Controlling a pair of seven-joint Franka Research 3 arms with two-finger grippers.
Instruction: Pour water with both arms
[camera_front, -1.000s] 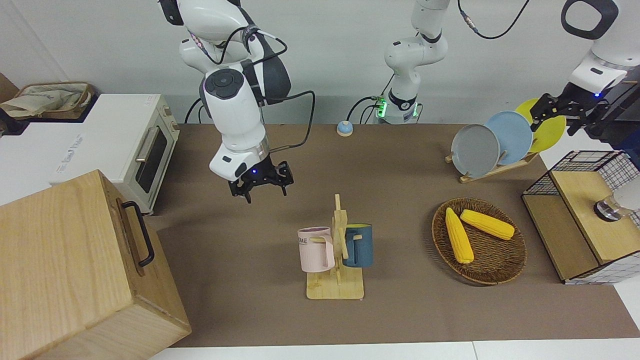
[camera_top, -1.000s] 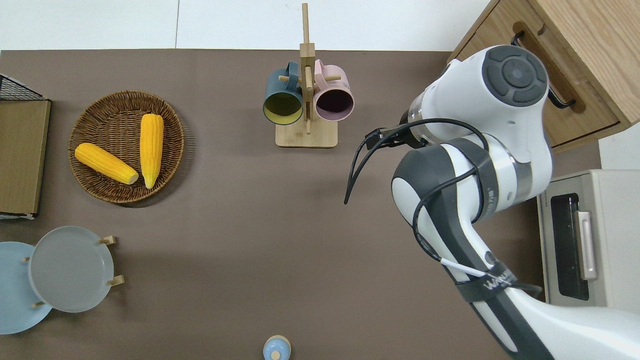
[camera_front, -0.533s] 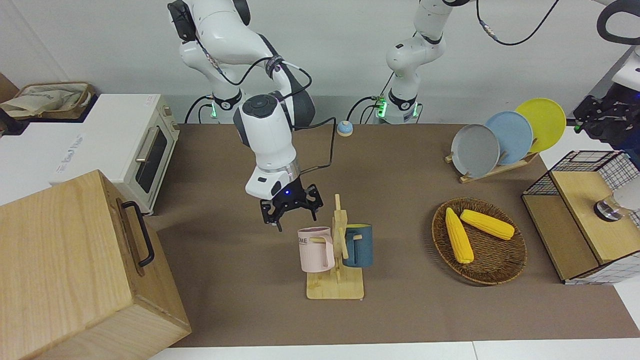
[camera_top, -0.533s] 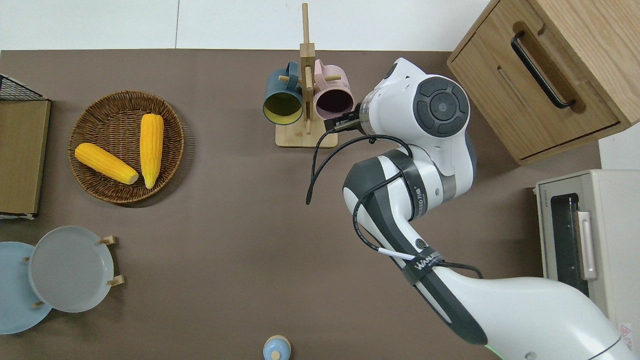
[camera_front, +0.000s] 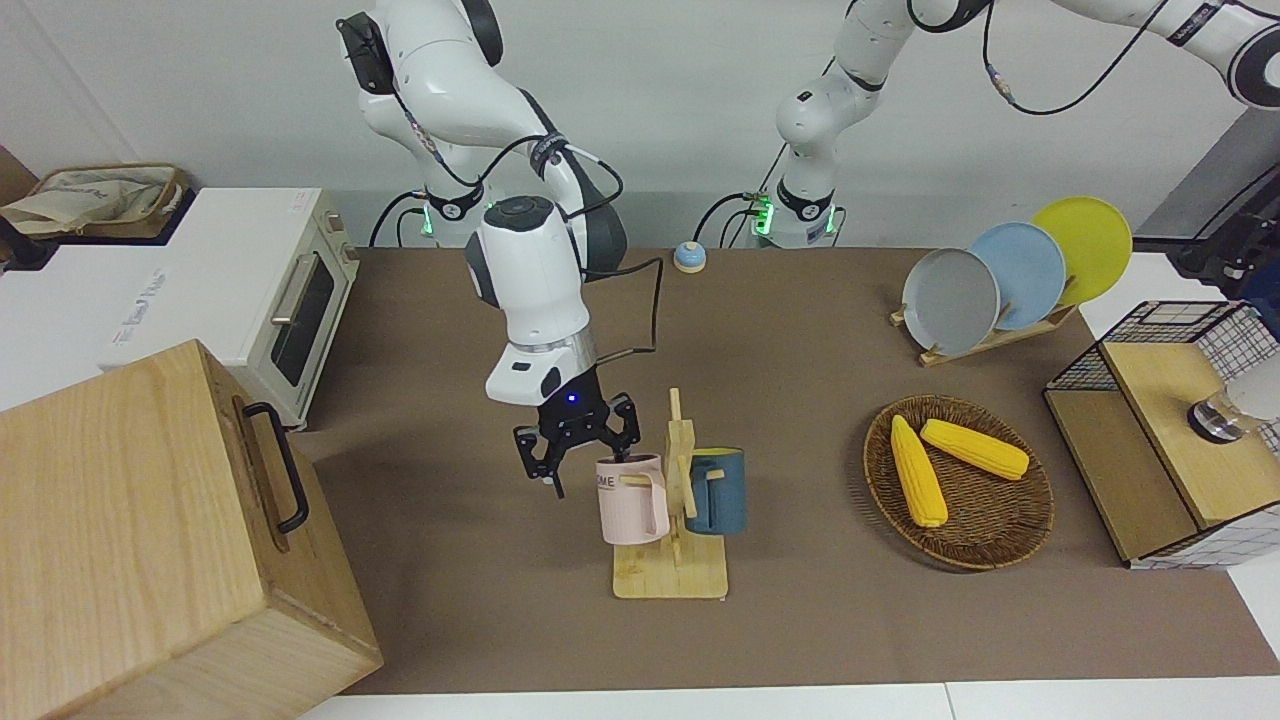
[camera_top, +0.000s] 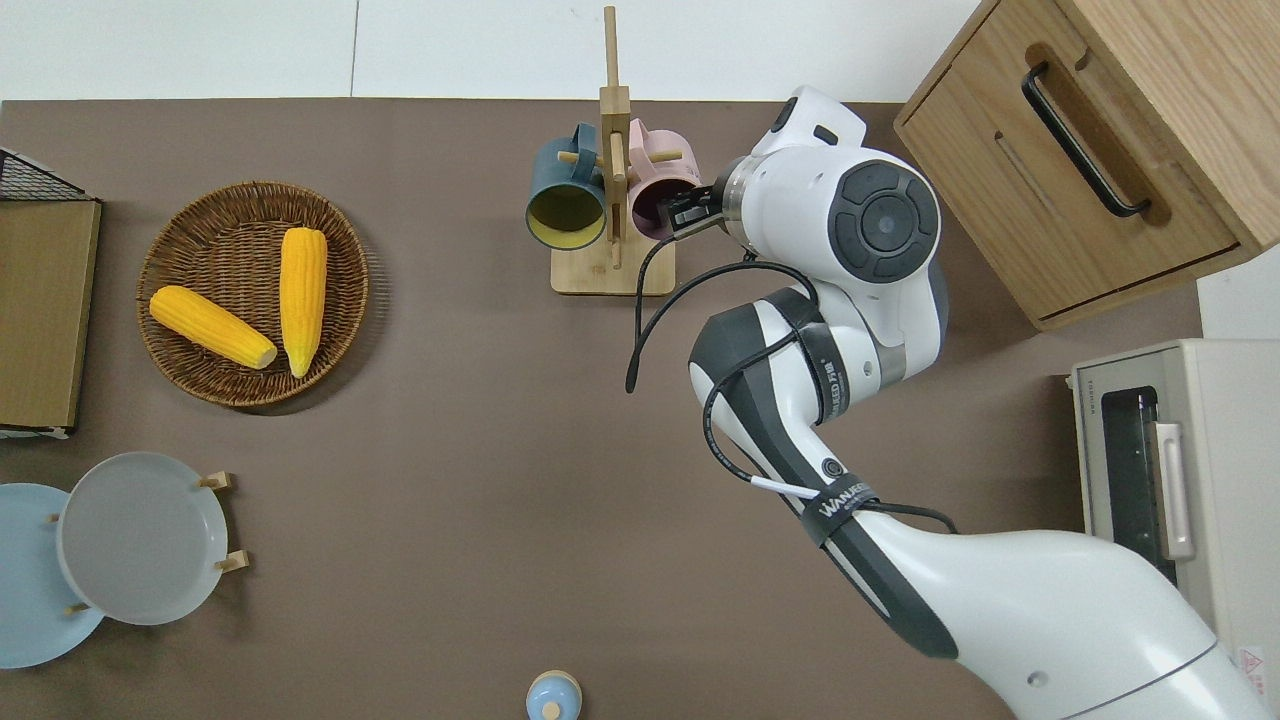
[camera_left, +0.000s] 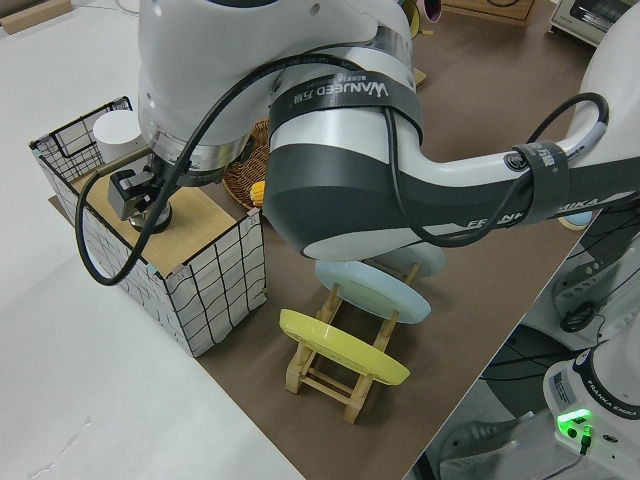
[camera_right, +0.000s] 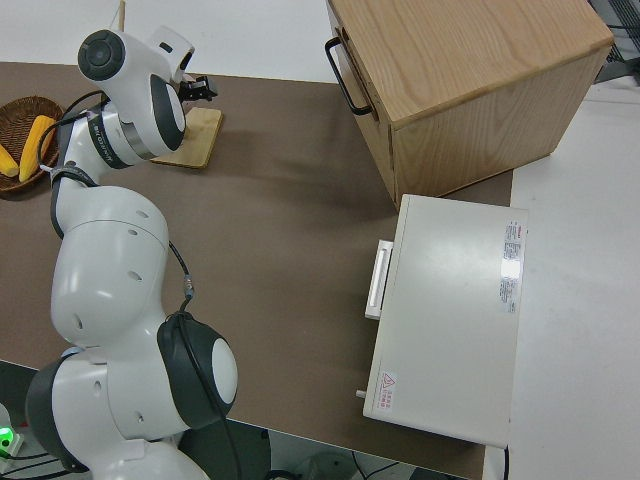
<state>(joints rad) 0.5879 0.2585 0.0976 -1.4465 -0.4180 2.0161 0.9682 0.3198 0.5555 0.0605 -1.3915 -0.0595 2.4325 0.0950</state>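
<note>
A pink mug (camera_front: 630, 505) and a dark blue mug (camera_front: 718, 495) hang on a wooden mug rack (camera_front: 670, 580) in the middle of the table. My right gripper (camera_front: 577, 450) is open and low at the pink mug's rim, on the side toward the right arm's end of the table. From above, the right gripper (camera_top: 688, 210) overlaps the mouth of the pink mug (camera_top: 660, 190). In the left side view, my left gripper (camera_left: 133, 195) hangs just over a small glass object (camera_front: 1215, 418) on the wooden top of a wire box (camera_left: 200, 280).
A wicker basket (camera_front: 1000, 545) with two corn cobs lies between the rack and the wire box. A plate rack (camera_front: 950, 300) with three plates stands nearer to the robots. A toaster oven (camera_front: 290, 300) and a large wooden box (camera_front: 150, 520) fill the right arm's end.
My right arm swung from over bare table to the mug rack and came down to the pink mug. My left arm moved off from the plates toward the wire box.
</note>
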